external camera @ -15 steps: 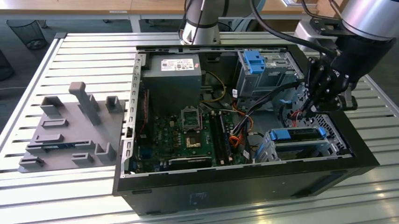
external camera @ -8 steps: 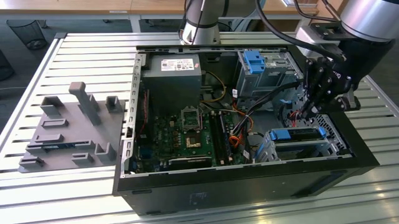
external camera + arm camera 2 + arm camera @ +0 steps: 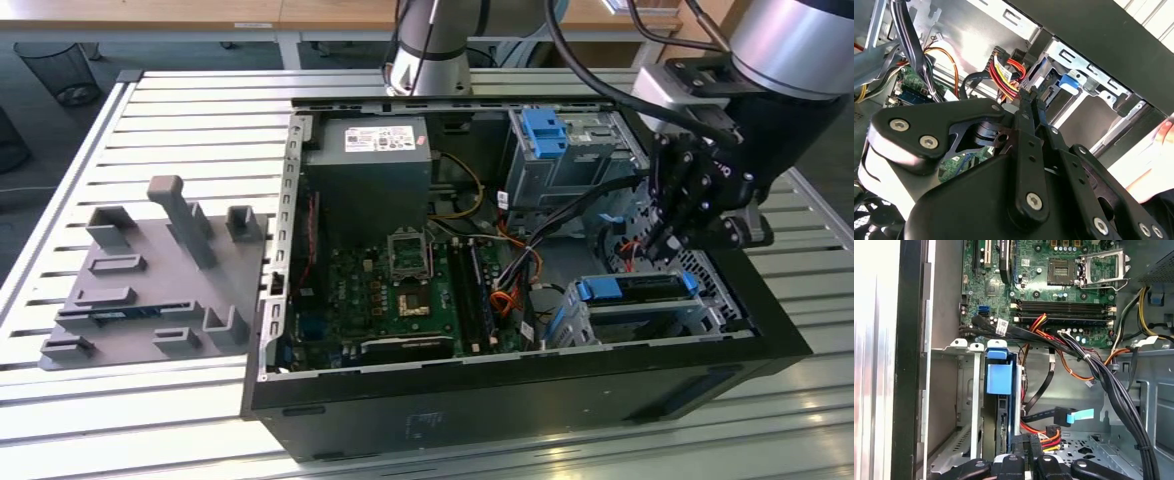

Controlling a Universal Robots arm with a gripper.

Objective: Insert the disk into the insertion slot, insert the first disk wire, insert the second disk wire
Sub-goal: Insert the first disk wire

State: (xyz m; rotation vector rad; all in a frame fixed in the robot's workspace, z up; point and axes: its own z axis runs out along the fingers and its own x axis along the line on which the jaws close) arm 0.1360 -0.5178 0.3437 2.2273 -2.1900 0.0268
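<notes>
The disk (image 3: 638,288), dark in a bright blue carrier, sits inside the insertion slot (image 3: 583,325), a low perforated metal cage at the case's front corner on the exterior view's right. In the first wrist view the carrier's blue handle (image 3: 1000,379) stands between the cage walls (image 3: 966,390). My gripper (image 3: 663,245) hangs just above the disk's rear end. Its fingers (image 3: 1025,107) stand close together on the black plug of a red-and-yellow disk wire (image 3: 1004,72), at the disk's edge (image 3: 1026,447). A second black cable with a blue tab (image 3: 1074,416) lies loose beside it.
The open black case holds a motherboard (image 3: 400,280), a grey power supply (image 3: 367,170) and a taller grey bay with a blue tab (image 3: 547,130). Thick black cable bundles (image 3: 1114,390) cross next to the cage. A grey fixture block (image 3: 147,280) sits on the slatted table.
</notes>
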